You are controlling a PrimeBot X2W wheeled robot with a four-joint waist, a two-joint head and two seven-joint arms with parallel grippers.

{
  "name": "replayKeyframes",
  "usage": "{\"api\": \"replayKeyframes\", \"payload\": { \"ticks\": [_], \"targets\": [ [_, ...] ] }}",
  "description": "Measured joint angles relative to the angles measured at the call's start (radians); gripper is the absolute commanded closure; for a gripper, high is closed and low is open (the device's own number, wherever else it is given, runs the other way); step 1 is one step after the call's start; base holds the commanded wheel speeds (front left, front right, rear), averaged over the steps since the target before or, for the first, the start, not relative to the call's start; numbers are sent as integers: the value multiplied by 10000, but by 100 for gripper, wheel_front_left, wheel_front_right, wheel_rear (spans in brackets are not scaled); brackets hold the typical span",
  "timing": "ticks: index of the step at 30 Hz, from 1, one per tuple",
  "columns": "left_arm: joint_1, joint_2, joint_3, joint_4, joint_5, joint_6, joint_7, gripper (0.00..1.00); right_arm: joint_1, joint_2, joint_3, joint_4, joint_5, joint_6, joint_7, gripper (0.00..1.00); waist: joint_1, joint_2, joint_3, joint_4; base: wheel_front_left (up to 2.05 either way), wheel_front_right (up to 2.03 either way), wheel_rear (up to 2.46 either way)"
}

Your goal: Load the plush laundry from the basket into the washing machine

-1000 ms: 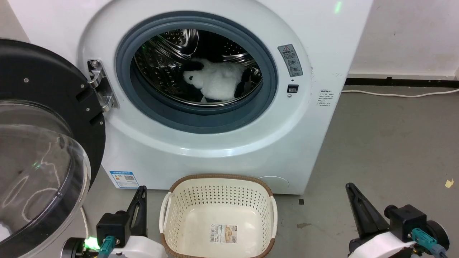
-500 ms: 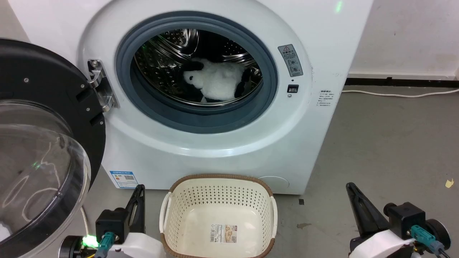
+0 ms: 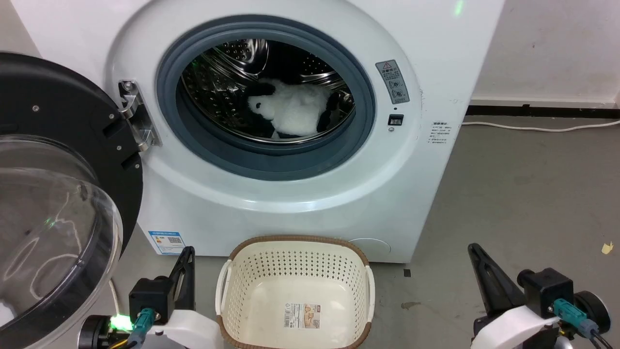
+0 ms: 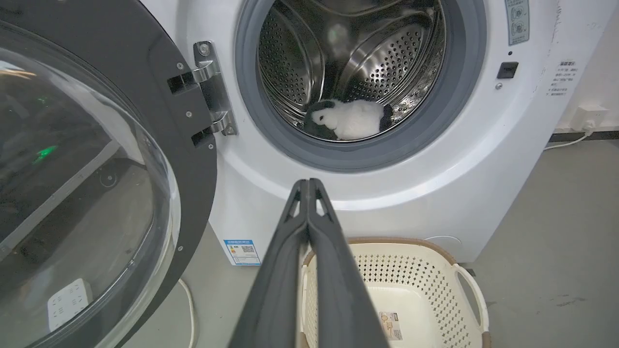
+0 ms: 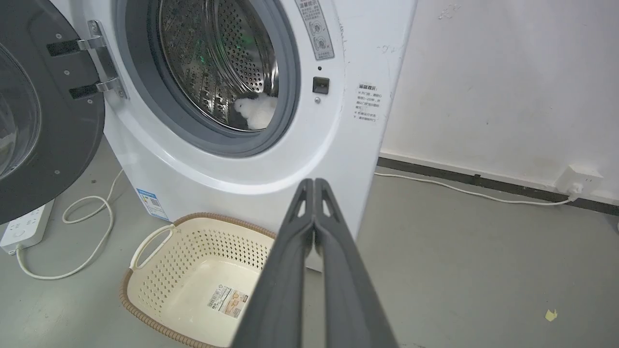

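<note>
I am looking at the washing machine (image 3: 300, 208) with its door (image 3: 53, 111) hanging wide open on the left. The door's clear dome (image 3: 48, 218) is bulging out towards me, and it is crowding the space just beside my left gripper (image 3: 189, 257). The steel hinge (image 3: 135, 121) is showing between the door and the grey rubber ring (image 3: 266, 165). Through that ring I am seeing straight into the drum (image 3: 223, 82), where the plush laundry (image 3: 290, 114) is lying on the drum's lower wall, its white body flanked by black patches. The basket (image 3: 295, 240) is sitting on the floor (image 3: 523, 194) close against the front of the machine, between my two grippers. Its bottom is showing the sticker (image 3: 302, 315).

A white cable (image 3: 533, 128) is running along the foot of the wall to the right, reaching a wall socket (image 5: 578, 180). A power strip (image 5: 24, 227) with a looped cord (image 5: 92, 227) is lying under the open door. A small yellow scrap (image 3: 606, 248) is lying on the floor at the far right.

Both arms are hanging low at the bottom of the head view, one either side of the basket, fingers pointing up at the machine. The left gripper is pinching its fingers (image 4: 333, 270) tight together on nothing. The right gripper (image 3: 477, 257) is doing the same, its fingers (image 5: 285, 270) meeting at the tips
</note>
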Motion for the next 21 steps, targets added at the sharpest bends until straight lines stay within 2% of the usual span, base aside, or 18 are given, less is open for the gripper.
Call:
{"api": "replayKeyframes", "payload": {
  "ticks": [21],
  "targets": [
    [-47,-63,167,-73,247,-25,265,100,-35,0,-35,-96,-90,0,265,100,0,1,1,3,0,0,0]
  ]
}}
